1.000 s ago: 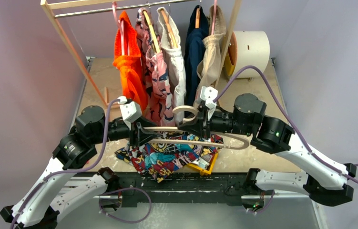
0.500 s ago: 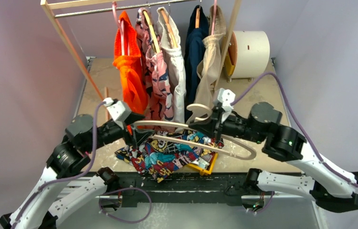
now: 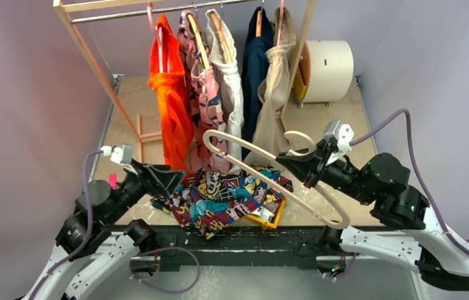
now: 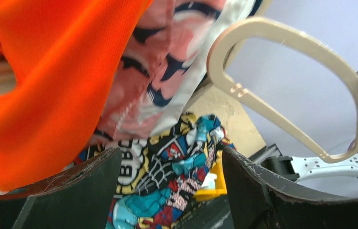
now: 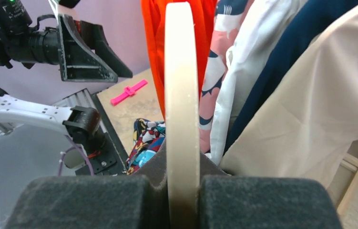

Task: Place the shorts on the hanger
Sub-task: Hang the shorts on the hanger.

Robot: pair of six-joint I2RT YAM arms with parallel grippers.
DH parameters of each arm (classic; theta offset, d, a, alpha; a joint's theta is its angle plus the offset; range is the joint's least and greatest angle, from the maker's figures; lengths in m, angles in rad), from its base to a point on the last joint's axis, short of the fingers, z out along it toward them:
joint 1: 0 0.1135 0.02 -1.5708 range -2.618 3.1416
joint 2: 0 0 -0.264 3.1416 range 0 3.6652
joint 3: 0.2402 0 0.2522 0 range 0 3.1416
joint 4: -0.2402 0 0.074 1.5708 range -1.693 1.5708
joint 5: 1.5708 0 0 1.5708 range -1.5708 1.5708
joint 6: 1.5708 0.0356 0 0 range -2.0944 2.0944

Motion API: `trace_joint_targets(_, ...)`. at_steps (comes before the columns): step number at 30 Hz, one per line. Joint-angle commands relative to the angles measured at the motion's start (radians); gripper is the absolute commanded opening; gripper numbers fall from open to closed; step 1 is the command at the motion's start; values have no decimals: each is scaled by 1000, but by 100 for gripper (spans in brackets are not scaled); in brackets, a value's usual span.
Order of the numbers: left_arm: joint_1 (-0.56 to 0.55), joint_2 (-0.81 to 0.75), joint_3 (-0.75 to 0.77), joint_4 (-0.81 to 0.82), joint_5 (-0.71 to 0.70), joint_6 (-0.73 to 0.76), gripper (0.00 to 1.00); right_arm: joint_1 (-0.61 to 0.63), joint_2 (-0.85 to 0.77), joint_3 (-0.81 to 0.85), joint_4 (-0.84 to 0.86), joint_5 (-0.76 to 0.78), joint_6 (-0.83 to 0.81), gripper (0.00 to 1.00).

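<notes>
The comic-print shorts (image 3: pixel 225 199) lie crumpled at the table's near edge and also show in the left wrist view (image 4: pixel 167 162) and the right wrist view (image 5: pixel 146 136). The pale cream hanger (image 3: pixel 263 172) hangs tilted in the air above them, its far end up by the hung clothes. My right gripper (image 3: pixel 294 167) is shut on the hanger (image 5: pixel 181 95) near its hook, the pads pressed to both sides (image 5: pixel 182 176). My left gripper (image 3: pixel 164 178) stands open left of the shorts, holding nothing (image 4: pixel 169 157). The hanger (image 4: pixel 262 25) floats beyond it, apart from the fingers.
A wooden rack (image 3: pixel 94 62) at the back carries an orange garment (image 3: pixel 169 94), a pink patterned one (image 3: pixel 203 94), a navy one (image 3: pixel 256 69) and a beige one (image 3: pixel 275 81). A white drum (image 3: pixel 328 65) stands back right. A yellow thing (image 3: pixel 270 217) lies under the shorts. A pink clip (image 3: pixel 112 181) lies left.
My left gripper opened, let go of the hanger and drew back to the left. The right arm swung right with the hanger, which now tilts with its far end raised.
</notes>
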Motion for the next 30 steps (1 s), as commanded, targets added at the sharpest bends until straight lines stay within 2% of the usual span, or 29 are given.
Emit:
trace_joint_targets(1,-2,91,-20,-72,54,-125,76,-2,6,-14,26,80,17,0)
trace_joint_targets(4,-2,183,-6,-131,72,-79,76,-2,11,-22,31,93,9,0)
trace_joint_targets(9,-2,285,2,-138,62,-19,76,-2,31,-28,37,121,-2,0)
trace_joint_targets(19,-39,410,-3,-78,-6,40,77,-2,93,-41,53,160,-27,0)
trace_joint_targets(23,-189,490,7,-46,-148,26,76,-2,114,-50,77,166,-44,0)
trace_joint_targets(27,-451,585,49,-30,-403,-12,77,-2,136,-48,85,170,-55,0)
trace_joint_targets(30,-606,632,62,-39,-533,-48,77,-1,138,-48,87,173,-59,0)
